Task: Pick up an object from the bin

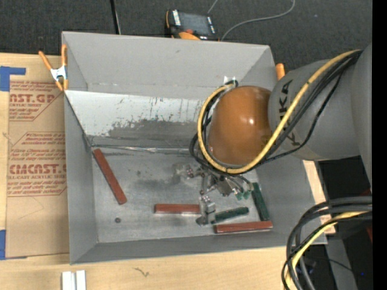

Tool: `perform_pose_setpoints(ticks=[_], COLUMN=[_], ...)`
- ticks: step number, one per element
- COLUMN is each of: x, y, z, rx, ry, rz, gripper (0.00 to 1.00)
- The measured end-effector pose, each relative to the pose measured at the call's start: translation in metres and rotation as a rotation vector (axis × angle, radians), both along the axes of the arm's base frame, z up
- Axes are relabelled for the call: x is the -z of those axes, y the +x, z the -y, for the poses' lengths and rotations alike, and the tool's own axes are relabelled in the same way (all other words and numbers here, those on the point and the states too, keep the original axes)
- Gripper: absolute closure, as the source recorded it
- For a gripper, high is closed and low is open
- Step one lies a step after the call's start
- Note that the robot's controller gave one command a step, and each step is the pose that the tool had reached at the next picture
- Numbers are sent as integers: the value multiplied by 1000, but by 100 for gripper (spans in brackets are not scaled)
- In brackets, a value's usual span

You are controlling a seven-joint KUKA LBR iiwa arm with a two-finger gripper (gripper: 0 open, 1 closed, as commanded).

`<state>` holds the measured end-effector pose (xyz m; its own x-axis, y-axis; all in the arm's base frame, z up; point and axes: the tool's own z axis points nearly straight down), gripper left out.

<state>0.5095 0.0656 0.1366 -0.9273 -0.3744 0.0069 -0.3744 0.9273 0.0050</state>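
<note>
The bin point(151, 71) leaves room, so the arm point(326, 119) would do best to take one stick alone, square across its width. Just below the orange cover point(239, 125) a red-brown stick point(175, 209) and a dark green stick point(231, 212) nearly meet end to end. The arm leans in low, cover tilted down; the gripper point(207, 204) hangs under the cover at those ends — whether wide or narrow I cannot tell

red-brown stick point(176, 209), dark green stick point(233, 212), lying flat (roughly in line), near side of bin floor point(151, 183)
</note>
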Motion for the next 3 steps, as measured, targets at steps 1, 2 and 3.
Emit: perform_pose_setpoints(ticks=[1, 2, 3], x=[71, 66, -112], y=[18, 19, 43], z=[-10, -10, -28], rx=[11, 12, -342], ry=[0, 0, 0], rz=[4, 9, 18], gripper=[0, 100, 100])
